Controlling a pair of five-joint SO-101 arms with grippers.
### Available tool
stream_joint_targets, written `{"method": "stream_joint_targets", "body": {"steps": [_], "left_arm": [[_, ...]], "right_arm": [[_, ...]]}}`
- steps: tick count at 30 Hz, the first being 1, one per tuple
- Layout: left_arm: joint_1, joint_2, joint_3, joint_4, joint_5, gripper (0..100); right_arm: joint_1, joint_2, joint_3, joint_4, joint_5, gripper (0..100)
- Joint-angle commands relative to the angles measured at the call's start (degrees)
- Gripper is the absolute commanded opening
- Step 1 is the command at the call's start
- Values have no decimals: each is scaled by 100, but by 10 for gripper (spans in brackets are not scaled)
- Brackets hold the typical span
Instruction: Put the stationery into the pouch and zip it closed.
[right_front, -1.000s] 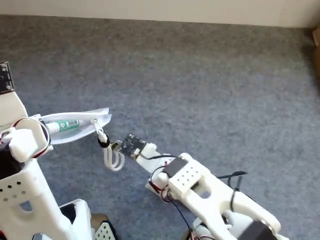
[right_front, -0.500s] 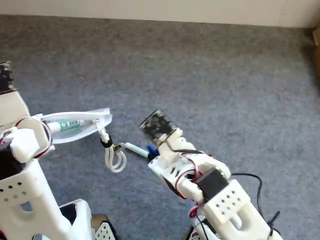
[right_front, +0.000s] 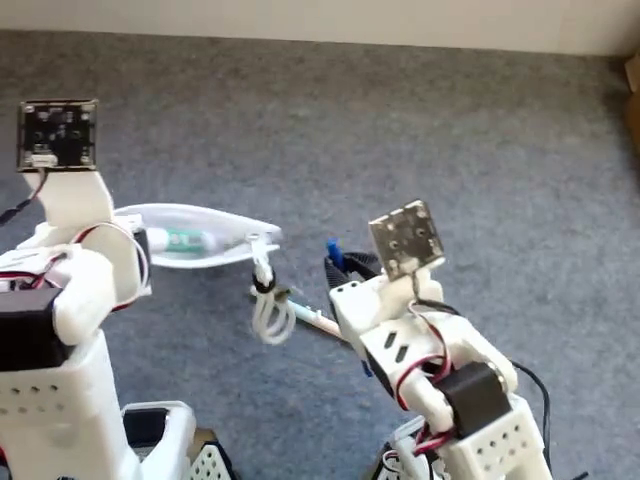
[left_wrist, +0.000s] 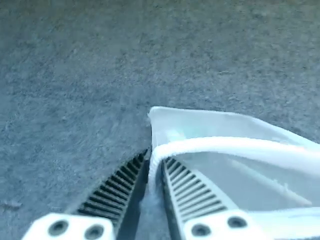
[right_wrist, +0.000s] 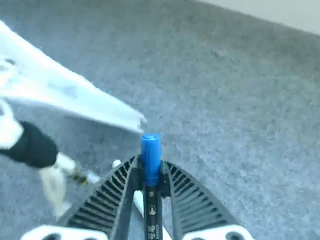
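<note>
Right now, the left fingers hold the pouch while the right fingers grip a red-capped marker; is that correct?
The marker in the right fingers has a blue cap, not red, per the right wrist view; the left fingers do hold the pouch.

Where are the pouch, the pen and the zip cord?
pouch (right_front: 215, 222), high view, clear side wall.
pen (right_wrist: 150, 148), right wrist view, blue cap.
zip cord (right_front: 268, 318), high view, white loop.
</note>
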Motion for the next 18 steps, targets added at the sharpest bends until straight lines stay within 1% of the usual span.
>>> {"method": "stream_joint_targets", "body": {"steps": [1,6,10,14,18], "left_arm": [[409,13,-541,9,105,8],[514,22,-541,0,290,10],[514,13,-295,-18,308,10],[514,13,57,-18,299,11],[497,4,233,-26,167,11]], "right_arm": [[92,-400,-356,13,-62,5],[101,-769,-356,-127,-105,5],[382,-980,-356,-673,-475,6],[743,-1033,-356,-1235,-492,6],[787,-1042,-356,-1701,-501,6]]}}
